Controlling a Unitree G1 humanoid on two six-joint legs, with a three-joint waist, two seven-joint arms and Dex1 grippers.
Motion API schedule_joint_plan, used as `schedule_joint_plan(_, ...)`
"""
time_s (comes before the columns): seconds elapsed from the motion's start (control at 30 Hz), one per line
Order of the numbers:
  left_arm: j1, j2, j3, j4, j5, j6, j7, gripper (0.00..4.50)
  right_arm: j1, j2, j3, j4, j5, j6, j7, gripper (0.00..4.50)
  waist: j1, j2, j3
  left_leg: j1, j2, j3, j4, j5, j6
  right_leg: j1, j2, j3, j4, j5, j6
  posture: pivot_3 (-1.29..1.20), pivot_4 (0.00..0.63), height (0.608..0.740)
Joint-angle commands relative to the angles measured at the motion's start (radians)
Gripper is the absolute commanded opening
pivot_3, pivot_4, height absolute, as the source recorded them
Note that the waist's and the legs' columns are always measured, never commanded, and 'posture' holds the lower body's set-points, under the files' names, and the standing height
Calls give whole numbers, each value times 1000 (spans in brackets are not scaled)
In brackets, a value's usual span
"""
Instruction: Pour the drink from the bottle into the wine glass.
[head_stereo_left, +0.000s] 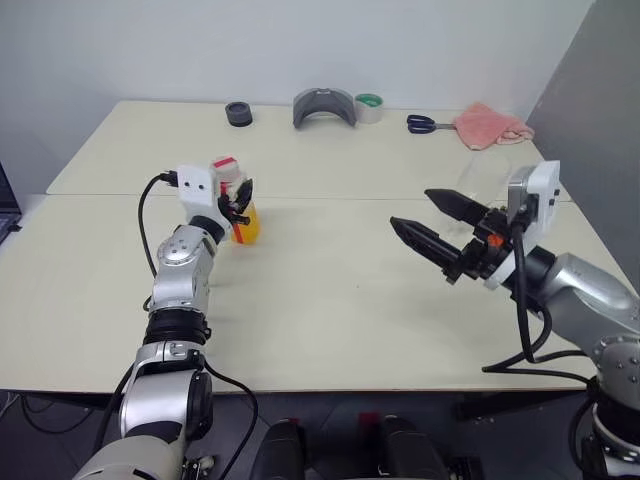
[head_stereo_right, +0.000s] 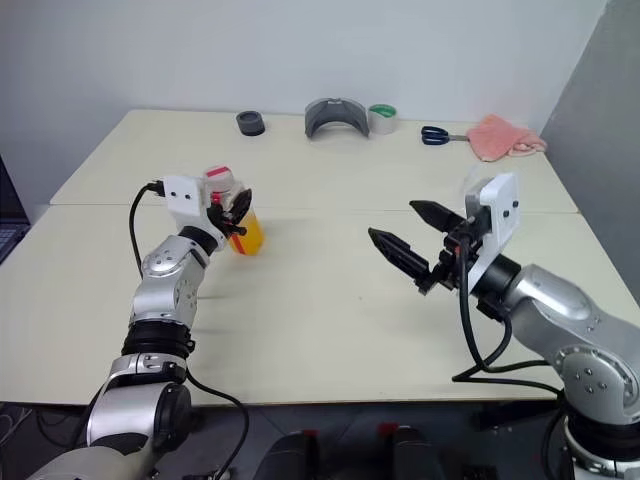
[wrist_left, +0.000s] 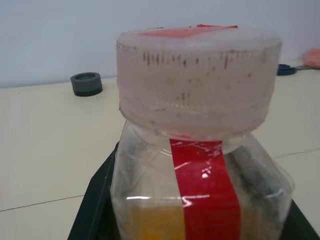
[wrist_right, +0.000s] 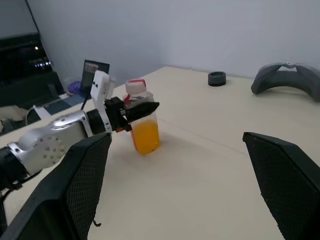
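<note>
Left gripper (head_stereo_left: 240, 203) is clamping the small clear plastic bottle (head_stereo_left: 238, 212) of orange drink (head_stereo_left: 247, 226), left of centre on the cream table (head_stereo_left: 330, 290); right gripper (head_stereo_left: 432, 223) is hovering with fingers spread.

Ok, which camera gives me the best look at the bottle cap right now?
The left wrist view: the cap sits close up on the bottle, still on. The eye views show it small above the left gripper; the right wrist view shows it from the side, far off.

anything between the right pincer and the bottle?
Nothing: bare table between the open right pincer and the bottle, held in the left pincer. Head views show it.
</note>
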Motion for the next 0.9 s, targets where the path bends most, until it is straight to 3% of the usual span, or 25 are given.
schedule_joint_plan(0.03, -43, -22, -63, -133, -28, 74, -67, 1772, -96, -15, 20, 66, -64, -22, 13, 4500, 2, 0, 0, 0, 0, 0, 0, 0, 0, 0, 0, 0, 0, 0, 0, 0, 150, 740)
schedule_joint_plan(0.33, -98, -75, -182, -221, -60, 167, -244, 1772, -249, 26, 116, 192, -169, -51, 106, 4500, -1, 0, 0, -1, 0, 0, 0, 0, 0, -1, 0, 0, 0, 0, 0, 0, 150, 740)
schedule_joint_plan(0.57, -141, -124, -220, -247, -115, 199, -367, 1772, -257, 64, 162, 239, -253, -82, 150, 4500, 0, 1, 0, -2, 0, 0, 0, 0, 0, -1, 0, 0, -1, 0, 0, 0, 150, 740)
schedule_joint_plan(0.9, -146, -124, -266, -305, -168, 246, -546, 1772, -287, 138, 165, 277, -325, -108, 166, 4500, -2, 2, 1, -2, 0, 0, 0, 0, 0, -2, 0, 0, 0, 0, 0, 0, 150, 740)
